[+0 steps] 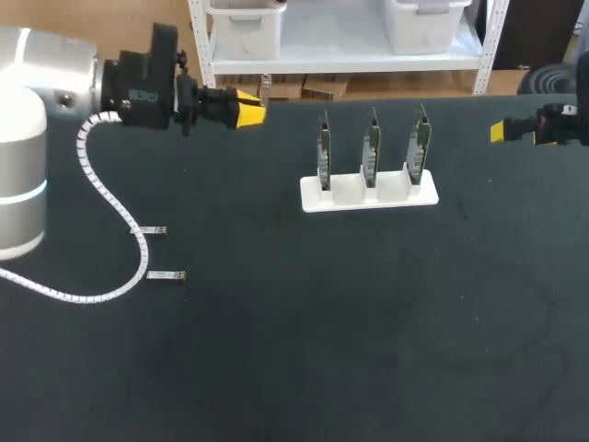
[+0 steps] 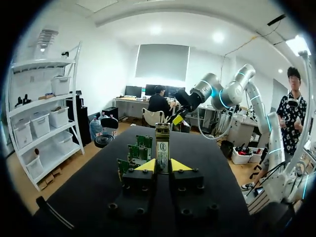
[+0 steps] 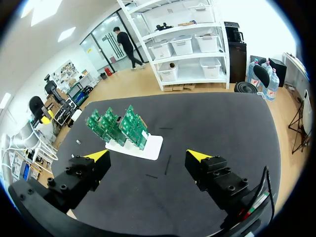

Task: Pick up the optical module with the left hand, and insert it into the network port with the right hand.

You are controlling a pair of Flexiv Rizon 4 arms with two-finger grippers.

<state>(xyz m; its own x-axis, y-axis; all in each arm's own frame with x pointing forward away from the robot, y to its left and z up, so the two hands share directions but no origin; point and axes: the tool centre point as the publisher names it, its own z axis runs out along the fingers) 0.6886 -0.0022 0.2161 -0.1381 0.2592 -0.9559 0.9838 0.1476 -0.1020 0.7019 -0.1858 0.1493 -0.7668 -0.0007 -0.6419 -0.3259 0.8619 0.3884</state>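
Firstly, optical module [image 2: 162, 147]: stood upright between the left arm's yellow tips [image 2: 147, 165], its upper end sticking up past them.
Left jaws: closed on the module's lower end from both sides, held above the far-left part of the desk [image 1: 368, 322].
Handling: judged light, stiff and metal-cased, so likely slippery. The flat side walls were the place to grip, leaving the plug end free and the latch end unsqueezed.
Handover point: the exposed upper length looked the natural place for the other arm to take it.
Right jaws: spread wide with nothing between them, up at the far-right edge of the desk, well apart from the module.
Circuit boards [image 1: 371, 147]: three stood on edge in a white stand [image 1: 368, 195] at the desk's far middle, between the two arms. The ports themselves were too small to make out.
Insertion: judged to need square alignment, as a tilted module could jam or flex a board.
Two more modules [image 1: 155, 230]: lay flat on the desk at the left, near a coiled cable [image 1: 118, 287].
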